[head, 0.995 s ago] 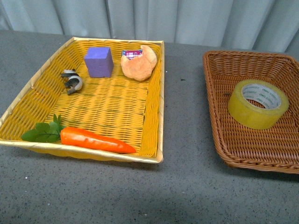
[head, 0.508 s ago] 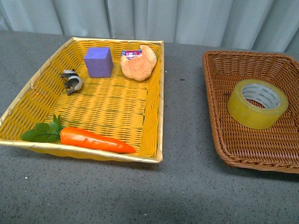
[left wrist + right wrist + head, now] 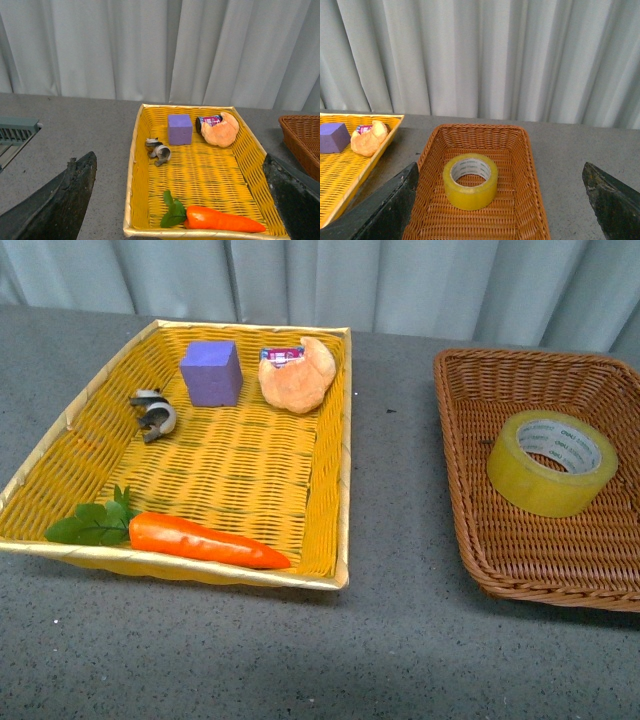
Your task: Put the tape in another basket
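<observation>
Yellow packing-tape roll (image 3: 551,462) lies flat inside the dark brown wicker tray (image 3: 470,540)
Both grippers, left (image 3: 175,200) and right (image 3: 497,200), hang spread wide and empty; snagging the tray's flared wall could tip the tape out

The print on the tape's (image 3: 551,462) white core is too small to read.

A grey speckled surface (image 3: 390,640) carries a yellow basket (image 3: 338,470) at the frame's left and the brown basket (image 3: 465,510) at its right, apart.
</observation>
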